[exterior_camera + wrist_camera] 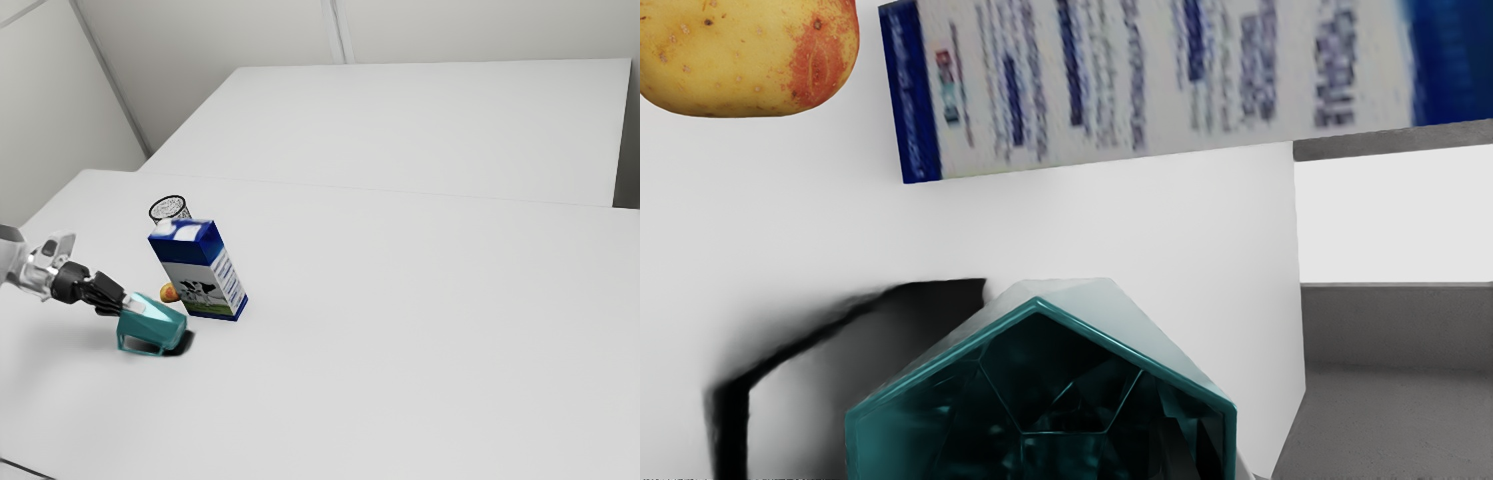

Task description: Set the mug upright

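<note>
The teal mug (pixel 155 322) lies tipped on its side in the exterior view, its handle low and a dark shadow beside it. At its open end is my gripper (pixel 124 303), coming from the exterior view's left. In the wrist view the angular mouth of the mug (pixel 1040 400) faces the camera. My gripper (pixel 1218 460) is shut on the mug's wall there, a dark finger inside the mouth and the other outside, mostly hidden.
A blue and white milk carton (pixel 205 272) stands just behind the mug. Beside the carton's base is a yellow-red potato (pixel 170 293), and a black-patterned cup (pixel 170 208) stands behind the carton. The white table (pixel 400 350) extends toward the exterior view's right.
</note>
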